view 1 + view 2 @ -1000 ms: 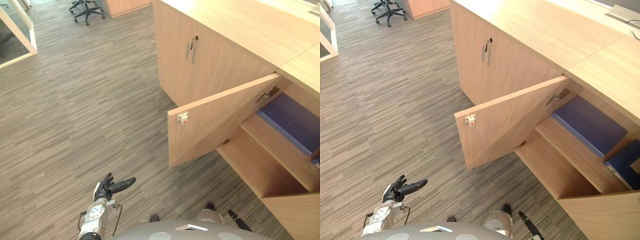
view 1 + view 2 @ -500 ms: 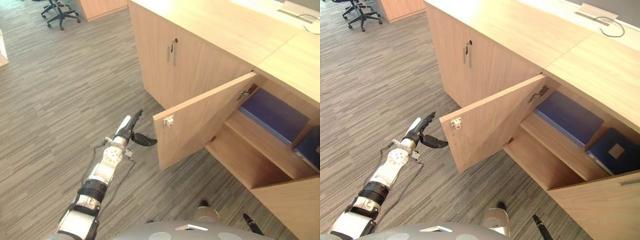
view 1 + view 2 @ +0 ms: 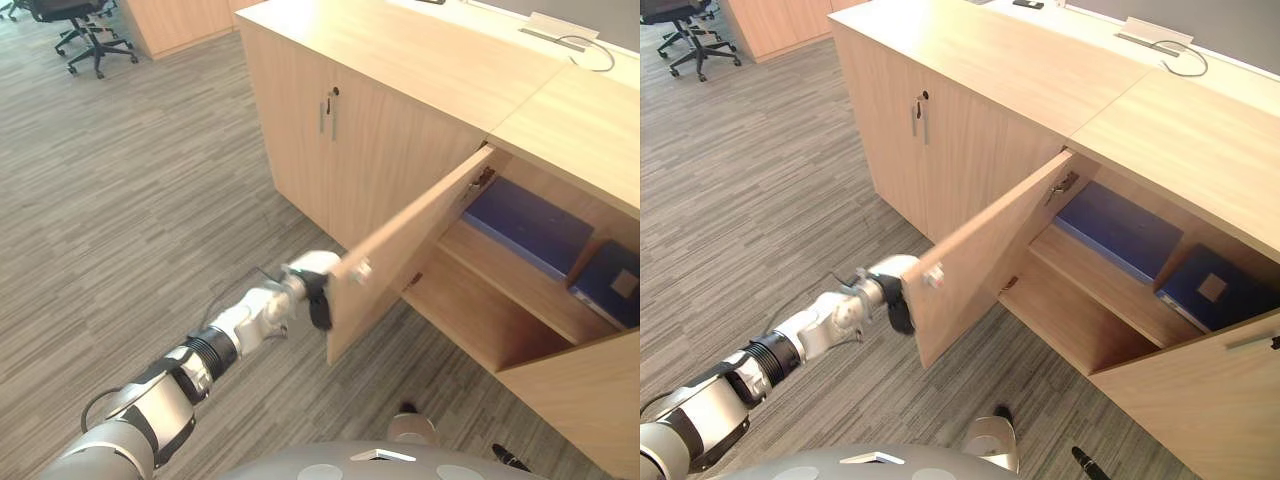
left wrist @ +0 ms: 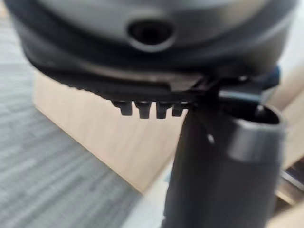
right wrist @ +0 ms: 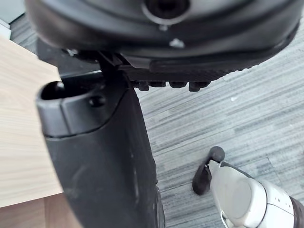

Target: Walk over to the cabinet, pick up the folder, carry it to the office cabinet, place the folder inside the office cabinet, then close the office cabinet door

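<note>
The office cabinet's left door stands swung out from its hinge. My left hand reaches across the floor and rests open against the door's outer face near its free edge, thumb beside the wood. On the inner shelf lies a blue folder, with a second blue folder further right. My right hand hangs open and idle over the floor, holding nothing.
The cabinet's right door stands closed at lower right. A closed cabinet door with a metal handle adjoins on the left. An office chair stands far off at upper left. Striped grey carpet spreads to the left.
My left arm has risen from low by the floor and stretched forward until the hand meets the door's outer face. The whole view has also shifted toward the cabinet.
</note>
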Controlling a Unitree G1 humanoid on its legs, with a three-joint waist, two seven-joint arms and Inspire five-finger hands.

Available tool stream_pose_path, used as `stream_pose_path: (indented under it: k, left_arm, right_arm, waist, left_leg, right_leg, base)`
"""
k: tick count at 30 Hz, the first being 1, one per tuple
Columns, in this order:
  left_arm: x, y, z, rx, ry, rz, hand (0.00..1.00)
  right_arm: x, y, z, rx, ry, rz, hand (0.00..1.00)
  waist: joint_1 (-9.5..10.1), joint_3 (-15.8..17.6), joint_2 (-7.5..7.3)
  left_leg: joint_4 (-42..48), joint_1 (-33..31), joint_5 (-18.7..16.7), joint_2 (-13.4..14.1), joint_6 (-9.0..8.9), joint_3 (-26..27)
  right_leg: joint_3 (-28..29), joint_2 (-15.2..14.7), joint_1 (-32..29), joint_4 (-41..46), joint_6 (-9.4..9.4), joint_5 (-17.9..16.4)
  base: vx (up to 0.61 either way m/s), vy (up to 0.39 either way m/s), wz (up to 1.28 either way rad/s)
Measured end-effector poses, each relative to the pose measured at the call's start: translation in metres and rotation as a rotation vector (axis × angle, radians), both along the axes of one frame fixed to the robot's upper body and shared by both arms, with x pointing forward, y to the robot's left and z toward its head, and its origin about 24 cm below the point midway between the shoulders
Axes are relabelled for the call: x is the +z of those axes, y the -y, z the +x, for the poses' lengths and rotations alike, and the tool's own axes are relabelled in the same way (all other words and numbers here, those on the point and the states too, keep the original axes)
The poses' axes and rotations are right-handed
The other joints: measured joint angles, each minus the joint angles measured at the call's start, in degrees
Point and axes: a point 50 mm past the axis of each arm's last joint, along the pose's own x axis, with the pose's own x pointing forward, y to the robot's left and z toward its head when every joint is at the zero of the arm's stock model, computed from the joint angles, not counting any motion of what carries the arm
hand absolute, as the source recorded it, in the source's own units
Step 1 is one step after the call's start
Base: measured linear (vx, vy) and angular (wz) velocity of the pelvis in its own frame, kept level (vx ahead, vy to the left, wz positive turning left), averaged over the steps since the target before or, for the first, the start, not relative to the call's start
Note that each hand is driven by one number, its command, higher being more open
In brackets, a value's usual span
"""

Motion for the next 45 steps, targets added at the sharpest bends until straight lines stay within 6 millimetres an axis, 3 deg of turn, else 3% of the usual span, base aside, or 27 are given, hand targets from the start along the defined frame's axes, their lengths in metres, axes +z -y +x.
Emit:
stream_pose_path:
  k: [2, 5, 8, 13, 15, 17, 18, 19, 20, 22, 23, 24, 26, 27, 28, 31, 34, 36, 37, 38, 39, 41, 45]
  left_arm:
    - [-0.003, 0.013, -0.008, -0.016, -0.063, -0.046, 1.0]
    - [-0.011, 0.04, -0.031, -0.079, -0.178, -0.117, 1.0]
    - [-0.016, 0.071, -0.064, -0.231, -0.282, -0.168, 1.0]
    - [-0.01, 0.073, -0.062, -0.249, -0.279, -0.192, 1.0]
    - [-0.011, 0.072, -0.063, -0.238, -0.287, -0.2, 1.0]
    - [-0.009, 0.068, -0.062, -0.182, -0.3, -0.249, 1.0]
    - [-0.007, 0.068, -0.061, -0.168, -0.3, -0.267, 1.0]
    - [-0.001, 0.066, -0.058, -0.142, -0.299, -0.316, 1.0]
    - [0.003, 0.063, -0.054, -0.11, -0.302, -0.355, 1.0]
    - [0.004, 0.056, -0.051, -0.055, -0.306, -0.39, 1.0]
    - [0.003, 0.047, -0.047, 0.009, -0.32, -0.414, 1.0]
    - [0.002, 0.036, -0.043, 0.075, -0.334, -0.443, 1.0]
    - [-0.002, 0.024, -0.04, 0.135, -0.341, -0.443, 1.0]
    - [-0.007, 0.016, -0.04, 0.179, -0.359, -0.431, 1.0]
    - [-0.012, 0.011, -0.043, 0.194, -0.373, -0.42, 1.0]
    - [-0.026, 0.009, -0.061, 0.213, -0.439, -0.412, 1.0]
    - [-0.031, 0.013, -0.071, 0.225, -0.476, -0.433, 1.0]
    - [-0.036, 0.01, -0.075, 0.242, -0.492, -0.428, 1.0]
    - [-0.04, 0.007, -0.081, 0.259, -0.51, -0.424, 1.0]
    - [-0.043, 0.007, -0.086, 0.27, -0.534, -0.437, 1.0]
    - [-0.046, 0.007, -0.09, 0.292, -0.556, -0.45, 1.0]
    - [-0.065, -0.014, -0.101, 0.448, -0.644, -0.481, 1.0]
    - [-0.096, -0.062, -0.111, 0.856, -0.776, -0.555, 1.0]
  right_arm:
    - [-0.002, -0.007, 0.0, 0.073, -0.018, 0.008, 1.0]
    - [-0.013, -0.037, -0.009, 0.222, -0.059, 0.084, 1.0]
    - [-0.022, -0.076, -0.036, 0.351, -0.163, 0.226, 1.0]
    - [-0.022, -0.09, -0.054, 0.465, -0.201, 0.304, 1.0]
    - [-0.022, -0.09, -0.049, 0.549, -0.202, 0.3, 1.0]
    - [-0.021, -0.086, -0.036, 0.672, -0.175, 0.263, 1.0]
    - [-0.021, -0.082, -0.032, 0.706, -0.168, 0.249, 1.0]
    - [-0.02, -0.078, -0.025, 0.756, -0.163, 0.237, 1.0]
    - [-0.021, -0.082, -0.027, 0.772, -0.175, 0.26, 1.0]
    - [-0.023, -0.088, -0.033, 0.799, -0.203, 0.299, 1.0]
    - [-0.025, -0.094, -0.034, 0.821, -0.215, 0.329, 1.0]
    - [-0.027, -0.1, -0.031, 0.843, -0.215, 0.355, 1.0]
    - [-0.029, -0.108, -0.025, 0.874, -0.204, 0.376, 1.0]
    - [-0.03, -0.109, -0.019, 0.889, -0.196, 0.372, 1.0]
    - [-0.03, -0.11, -0.02, 0.887, -0.196, 0.378, 1.0]
    - [-0.029, -0.106, -0.029, 0.866, -0.237, 0.349, 1.0]
    - [-0.028, -0.1, -0.031, 0.832, -0.256, 0.306, 1.0]
    - [-0.028, -0.1, -0.031, 0.801, -0.25, 0.299, 1.0]
    - [-0.027, -0.096, -0.03, 0.78, -0.25, 0.282, 1.0]
    - [-0.027, -0.09, -0.026, 0.767, -0.257, 0.252, 1.0]
    - [-0.026, -0.087, -0.022, 0.764, -0.255, 0.236, 1.0]
    - [-0.027, -0.085, 0.0, 0.754, -0.214, 0.205, 1.0]
    - [-0.029, -0.089, 0.007, 0.738, -0.245, 0.204, 1.0]
  waist:
    - [-0.07, 0.51, -0.83]
    - [-1.58, 1.05, -1.97]
    - [-2.8, 1.53, -2.76]
    - [-2.97, 2.3, -2.79]
    - [-2.82, 2.57, -2.99]
    - [-2.72, 3.14, -2.29]
    - [-2.57, 3.07, -1.23]
    - [-2.25, 3.17, 0.1]
    - [-1.9, 3.51, -0.28]
    - [-0.9, 3.52, 0.07]
    - [-0.06, 3.44, 0.02]
    - [0.85, 3.22, -0.53]
    - [1.4, 2.8, -1.41]
    - [0.86, 3.15, -0.45]
    - [0.49, 3.18, -0.58]
    - [-0.18, 2.36, -0.43]
    - [-1.42, 1.07, 1.25]
    - [-1.33, 1.06, 0.67]
    - [-0.88, 0.91, -0.24]
    - [-0.63, 0.48, 0.66]
    - [-0.2, 0.25, 0.87]
    - [0.25, -0.78, 1.29]
    - [2.38, -0.17, 0.05]
  left_leg:
    - [-0.2, 0.61, 0.0, -0.02, 0.0, 0.95]
    - [-1.14, 2.09, -0.02, 0.17, -0.03, 2.24]
    - [-1.15, 3.07, -0.14, 0.11, -0.22, 2.99]
    - [-0.08, 6.05, -1.58, -0.72, -0.28, 5.9]
    - [2.6, 5.84, -3.3, -0.84, 0.32, 7.61]
    - [5.83, 5.38, -4.91, -1.05, 1.78, 10.92]
    - [5.79, 4.9, -5.19, -0.37, 2.62, 12.42]
    - [5.55, 4.39, -6.55, -0.23, 3.95, 15.58]
    - [5.79, 4.1, -6.94, -0.85, 4.13, 17.25]
    - [6.24, 3.3, -7.26, -0.42, 4.07, 19.58]
    - [6.32, 2.61, -7.33, -0.13, 3.88, 21.98]
    - [6.89, 1.72, -7.38, 0.03, 3.55, 24.7]
    - [8.55, -0.1, -7.84, 0.75, 2.83, 28.26]
    - [10.07, -1.08, -7.78, 3.13, 2.83, 29.57]
    - [10.92, -1.01, -7.77, 4.19, 2.82, 29.69]
    - [12.46, 0.55, -7.35, 5.88, 2.07, 30.41]
    - [12.82, 0.48, -6.9, 6.3, 1.29, 30.25]
    - [19.32, -0.45, -6.98, 8.2, 0.5, 30.01]
    - [17.05, -1.39, -9.89, 7.78, 1.1, 28.21]
    - [8.54, -1.62, -3.3, 7.97, -0.17, 26.39]
    - [8.09, -1.09, -2.41, 7.41, -1.52, 25.86]
    - [8.12, -0.95, -2.23, 6.92, -1.4, 25.78]
    - [9.6, -1.21, -2.23, 7.8, -1.41, 24.51]
  right_leg:
    - [0.08, 0.06, -0.23, 0.46, 0.0, 0.0]
    - [0.08, 0.53, -0.5, 1.62, 0.1, -0.1]
    - [0.2, 0.55, -0.7, 2.9, 0.06, -0.19]
    - [2.02, 0.13, 0.45, 3.12, 0.0, -0.2]
    - [-1.32, -0.61, 0.05, 3.91, -0.19, -0.09]
    - [-12.49, -2.16, -1.02, 3.69, -5.46, 2.14]
    - [-13.56, -1.78, -0.84, 2.71, -6.85, 2.45]
    - [-17.27, -2.89, -2.98, 10.19, -8.93, -3.32]
    - [-19.4, -5.21, -3.85, 19.12, -10.42, -9.91]
    - [-21.92, -5.69, -2.87, 24.46, -11.64, -14.57]
    - [-23.72, -5.42, -1.48, 24.38, -11.2, -16.72]
    - [-24.43, -4.43, 0.42, 19.55, -8.06, -17.61]
    - [-23.35, -1.77, 2.84, 8.78, -3.94, -15.65]
    - [-22.64, 2.03, 3.61, 2.48, -4.27, -11.26]
    - [-21.7, 4.1, 5.13, -0.97, -4.6, -9.45]
    - [-18.54, 7.06, 7.46, -6.15, -5.94, -7.48]
    - [-17.98, 7.67, 7.76, -7.51, -5.98, -7.48]
    - [-17.66, 6.8, 9.58, -8.72, -6.33, -7.24]
    - [-17.3, 5.36, 10.3, -9.0, -6.38, -7.19]
    - [-17.41, 5.27, 10.56, -9.16, -6.1, -7.27]
    - [-17.11, 5.14, 10.71, -9.37, -5.79, -7.12]
    - [-17.29, 4.92, 10.74, -9.38, -5.36, -6.71]
    - [-17.81, 5.21, 11.52, -9.38, -5.63, -6.88]
  base:
    - [0.03, 0.008, -0.23]
    - [0.03, -0.007, -0.25]
    - [0.04, -0.011, -0.15]
    - [0.01, 0.018, -0.32]
    - [-0.04, 0.009, -0.45]
    - [-0.09, 0.02, -0.78]
    - [-0.13, 0.067, -0.9]
    - [-0.15, 0.086, -0.73]
    - [-0.14, 0.06, -0.65]
    - [-0.07, 0.007, -0.7]
    - [-0.04, -0.027, -1.27]
    - [-0.02, -0.08, -1.46]
    - [0.0, -0.119, -1.27]
    - [0.0, -0.107, -1.05]
    - [0.04, -0.15, -0.99]
    - [0.1, -0.174, -0.7]
    - [0.07, -0.077, -0.17]
    - [0.05, -0.021, -0.01]
    - [0.0, 0.0, 0.0]
    - [-0.04, -0.019, -0.07]
    - [-0.02, 0.002, -0.09]
    - [0.0, 0.048, -0.03]
    - [-0.02, 0.006, 0.13]
